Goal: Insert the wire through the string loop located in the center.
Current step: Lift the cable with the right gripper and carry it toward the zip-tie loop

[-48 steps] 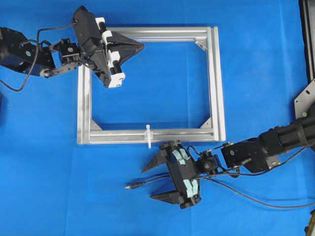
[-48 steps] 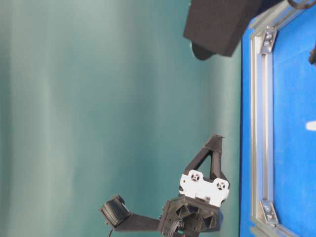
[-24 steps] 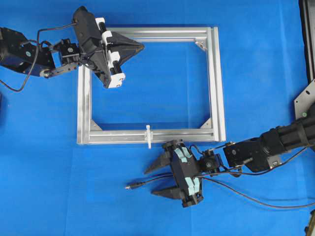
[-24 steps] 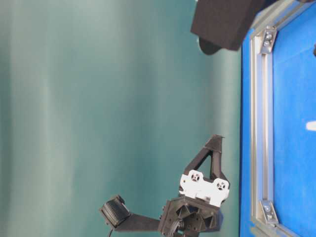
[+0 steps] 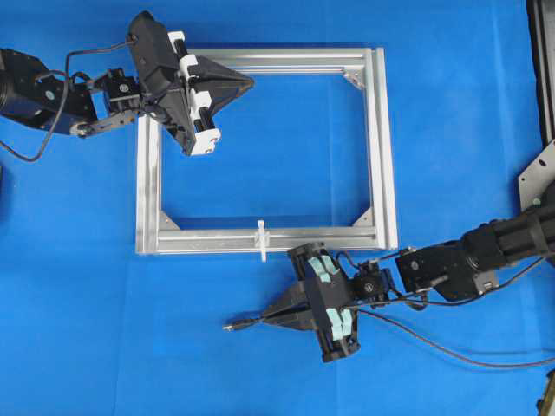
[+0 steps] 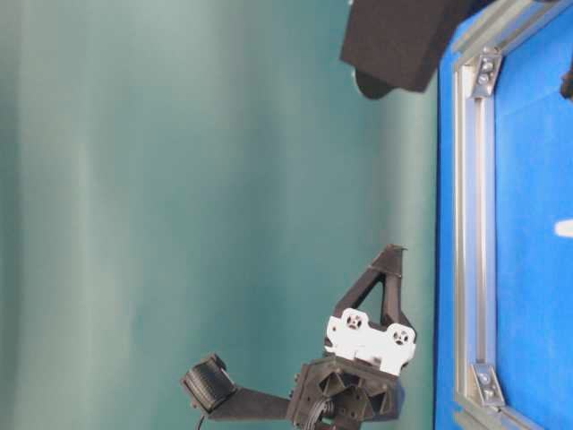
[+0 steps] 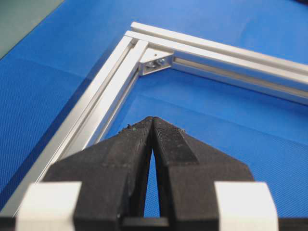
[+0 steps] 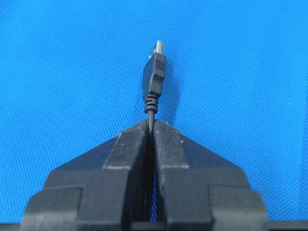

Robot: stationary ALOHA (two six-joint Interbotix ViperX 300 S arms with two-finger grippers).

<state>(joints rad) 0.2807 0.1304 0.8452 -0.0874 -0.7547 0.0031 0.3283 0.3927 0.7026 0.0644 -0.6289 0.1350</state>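
Observation:
The wire point(image 5: 245, 324) lies on the blue cloth below the frame, its plug point(image 8: 154, 76) pointing left in the overhead view. My right gripper point(image 5: 267, 319) is shut on the wire just behind the plug, and the plug sticks out beyond the fingertips point(image 8: 151, 122). The string loop point(image 5: 261, 239), small and white, stands on the near bar of the silver frame point(image 5: 381, 147), above and slightly left of the right gripper. At the frame's top left corner my left gripper point(image 5: 250, 83) hovers shut, nothing between its jaws point(image 7: 152, 119).
The wire's tail point(image 5: 451, 351) trails right across the cloth under the right arm point(image 5: 473, 260). A dark stand point(image 5: 542, 165) sits at the right edge. The table-level view shows the frame's far bar point(image 6: 473, 224) and the left gripper point(image 6: 391, 260).
My right gripper has closed from wide open onto the wire behind the plug. The left arm has not moved.

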